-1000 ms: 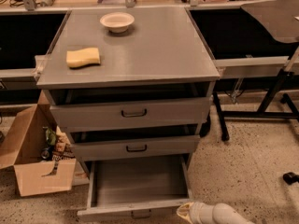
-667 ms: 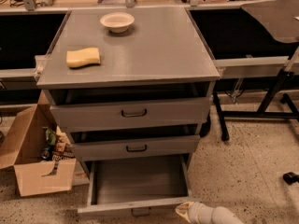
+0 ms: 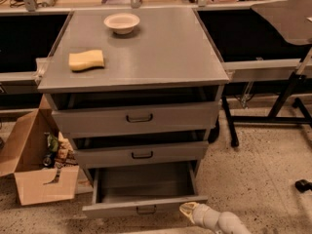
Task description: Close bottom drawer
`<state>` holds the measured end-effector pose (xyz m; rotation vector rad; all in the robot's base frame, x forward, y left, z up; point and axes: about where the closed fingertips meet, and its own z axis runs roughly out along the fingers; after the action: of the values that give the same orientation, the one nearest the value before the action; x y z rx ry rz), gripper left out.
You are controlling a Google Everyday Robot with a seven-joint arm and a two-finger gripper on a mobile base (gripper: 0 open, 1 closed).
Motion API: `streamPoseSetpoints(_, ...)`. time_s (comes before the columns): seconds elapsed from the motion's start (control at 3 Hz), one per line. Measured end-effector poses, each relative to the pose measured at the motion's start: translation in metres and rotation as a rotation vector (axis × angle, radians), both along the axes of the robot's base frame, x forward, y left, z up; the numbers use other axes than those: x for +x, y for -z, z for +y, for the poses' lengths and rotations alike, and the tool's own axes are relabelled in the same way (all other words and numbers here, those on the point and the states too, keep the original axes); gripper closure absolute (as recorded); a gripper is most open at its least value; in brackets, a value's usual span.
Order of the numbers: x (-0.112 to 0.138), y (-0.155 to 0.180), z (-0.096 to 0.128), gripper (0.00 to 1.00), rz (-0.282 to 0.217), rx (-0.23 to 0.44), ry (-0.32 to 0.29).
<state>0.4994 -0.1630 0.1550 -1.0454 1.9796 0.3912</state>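
Observation:
The grey cabinet (image 3: 136, 48) has three drawers. The bottom drawer (image 3: 144, 206) is pulled far out, its flat grey tray floor (image 3: 144, 184) bare, with a small black handle (image 3: 146, 210) on its slim front panel. The middle drawer (image 3: 141, 155) and top drawer (image 3: 139, 118) stand slightly out. My gripper (image 3: 187, 209), a pale tip on a white arm, sits at the bottom edge of the view, just below the right end of the bottom drawer's front.
A white bowl (image 3: 122, 22) and a yellow sponge (image 3: 86, 60) lie on the cabinet top. An open cardboard box (image 3: 36, 165) with items stands on the floor at left. Black table legs (image 3: 273, 111) stand at right.
The gripper tip has shifted slightly left and up toward the bottom drawer's front corner. The drawer front looks a little further in.

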Motion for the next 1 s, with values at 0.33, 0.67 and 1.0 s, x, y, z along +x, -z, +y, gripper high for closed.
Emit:
streamPoseSetpoints(0.33,0.016,-0.002,0.001,1.0,-0.024,0.021,-0.003)
streamPoseSetpoints(0.67,0.029,-0.004,0.002,1.0,-0.04,0.04,-0.007)
streamPoseSetpoints(1.0,0.048,-0.008,0.049,1.0,-0.065,0.131,-0.067)
